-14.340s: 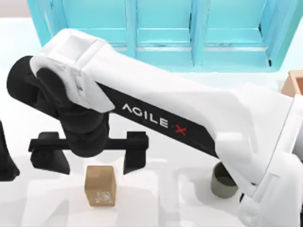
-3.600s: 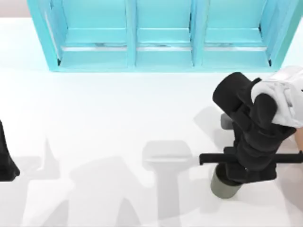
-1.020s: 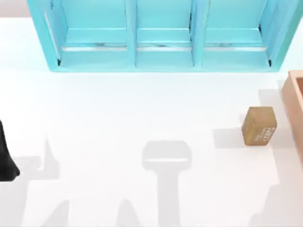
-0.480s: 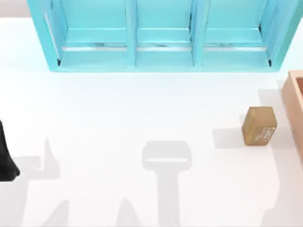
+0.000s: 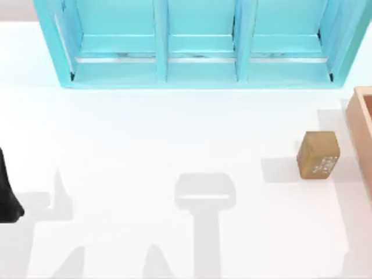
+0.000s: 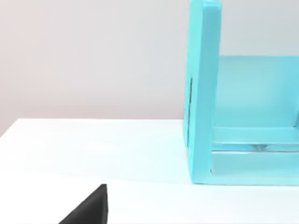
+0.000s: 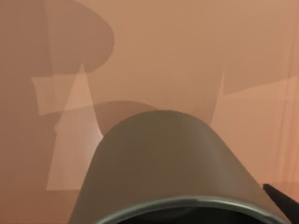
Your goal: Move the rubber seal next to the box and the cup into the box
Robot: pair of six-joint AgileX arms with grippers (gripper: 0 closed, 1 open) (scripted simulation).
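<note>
The rubber seal, a small tan-brown block with whitish marks on one face, stands on the white table just left of the box, whose salmon-tan wall shows at the right edge. In the right wrist view the dark olive-grey cup hangs close up over the box's salmon floor, casting a shadow there. My right gripper is shut on the cup, with one dark fingertip showing beside its rim. My left arm is parked at the table's left edge.
A turquoise shelf unit runs along the back of the table; its end wall shows in the left wrist view. Arm shadows lie on the white tabletop between the shelf and the front edge.
The seal has gone from the front left to beside the box. The cup has left its spot at the front right. Over the last second only the shadows at the front right shifted slightly.
</note>
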